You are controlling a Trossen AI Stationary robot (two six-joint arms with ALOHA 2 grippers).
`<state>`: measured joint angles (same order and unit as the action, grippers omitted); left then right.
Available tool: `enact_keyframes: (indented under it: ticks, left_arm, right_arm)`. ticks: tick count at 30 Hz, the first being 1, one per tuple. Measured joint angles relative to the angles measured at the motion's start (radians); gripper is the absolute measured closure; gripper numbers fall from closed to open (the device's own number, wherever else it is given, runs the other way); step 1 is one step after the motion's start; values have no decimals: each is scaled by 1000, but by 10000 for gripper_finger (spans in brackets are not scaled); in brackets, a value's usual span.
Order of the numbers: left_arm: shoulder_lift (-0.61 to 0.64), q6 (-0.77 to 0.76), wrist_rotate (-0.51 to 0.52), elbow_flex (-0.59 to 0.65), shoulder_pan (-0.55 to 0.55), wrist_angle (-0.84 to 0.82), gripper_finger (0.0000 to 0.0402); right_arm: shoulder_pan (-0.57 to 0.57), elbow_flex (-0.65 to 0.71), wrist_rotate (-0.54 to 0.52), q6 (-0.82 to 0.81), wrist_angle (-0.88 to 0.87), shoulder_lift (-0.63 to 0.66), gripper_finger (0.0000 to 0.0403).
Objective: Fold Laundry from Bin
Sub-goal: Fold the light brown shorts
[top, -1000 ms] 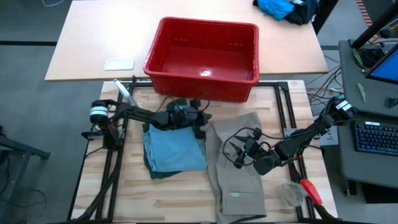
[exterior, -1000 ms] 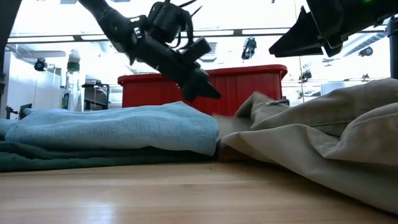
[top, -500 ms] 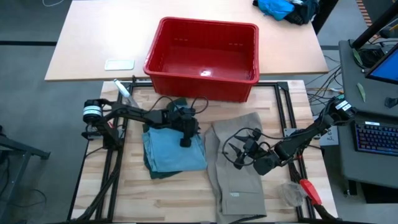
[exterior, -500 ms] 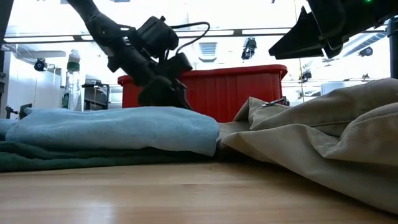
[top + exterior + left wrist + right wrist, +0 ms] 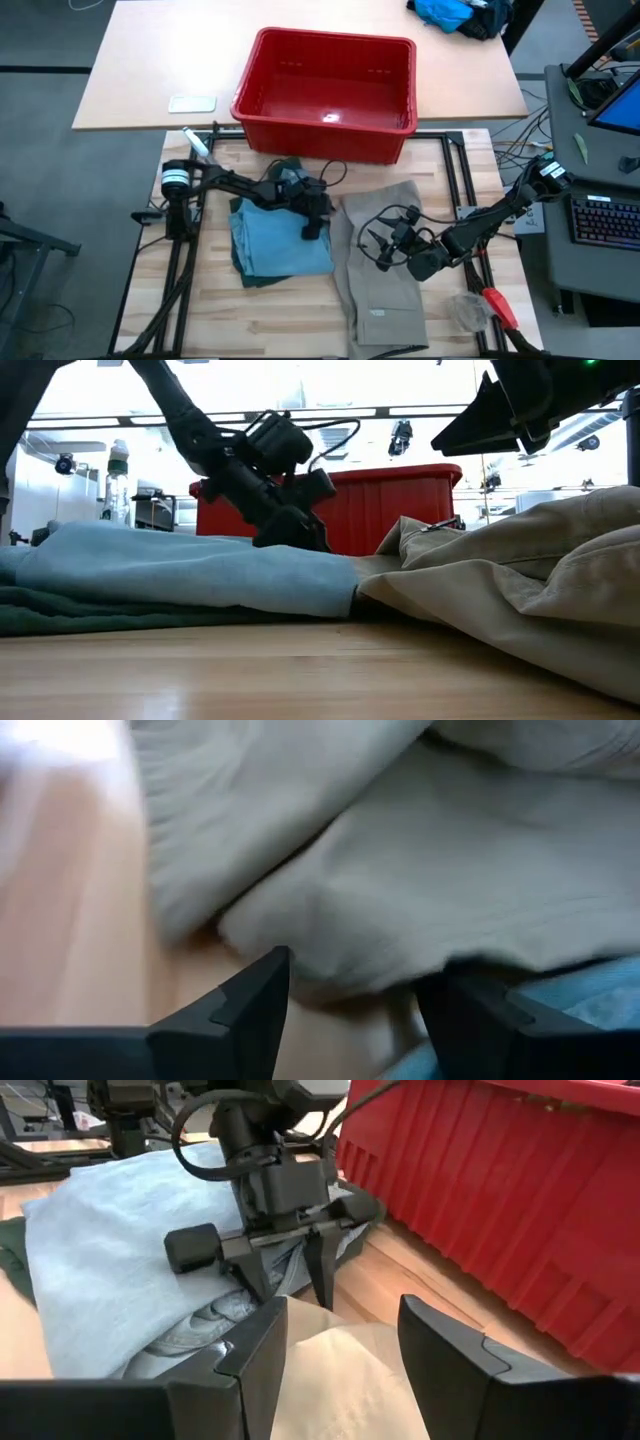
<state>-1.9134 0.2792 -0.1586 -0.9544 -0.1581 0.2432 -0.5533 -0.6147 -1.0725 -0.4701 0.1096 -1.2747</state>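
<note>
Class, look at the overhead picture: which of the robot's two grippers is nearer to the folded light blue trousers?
Left. The left gripper sits at the right edge of the light blue trousers, jaws open. The right gripper hovers over the khaki piece, farther right.

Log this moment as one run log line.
left gripper: jaws open, at folded blue trousers' edge beside khaki piece | right gripper: jaws open, over khaki piece | red bin: empty
</note>
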Motion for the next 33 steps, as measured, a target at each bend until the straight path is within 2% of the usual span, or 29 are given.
enact_keyframes:
  ticks: [4,8,11,14,16,19,24,33]
  left_arm:
    - [-29,-5,-13,-28,1,2,211]
    - [-30,6,90,-29,5,8,243]
    - [-27,34,150,-29,9,37,294]
    - [-23,69,177,-29,18,72,366]
    - [-17,83,181,-29,21,77,391]
    - [-4,90,188,-30,20,68,388]
    - [19,155,262,-31,28,87,399]
    - [30,520,467,-32,99,176,401]
  right_arm:
    - [5,0,0,2,0,0,222]
    - [8,1,0,2,-1,-1,222]
    - [9,2,0,2,-1,-1,222]
    - [9,2,0,2,-1,-1,222]
    - [9,2,0,2,-1,-1,222]
    - [9,2,0,2,-1,-1,222]
    - [9,2,0,3,-1,-1,222]
    - [9,2,0,3,-1,-1,222]
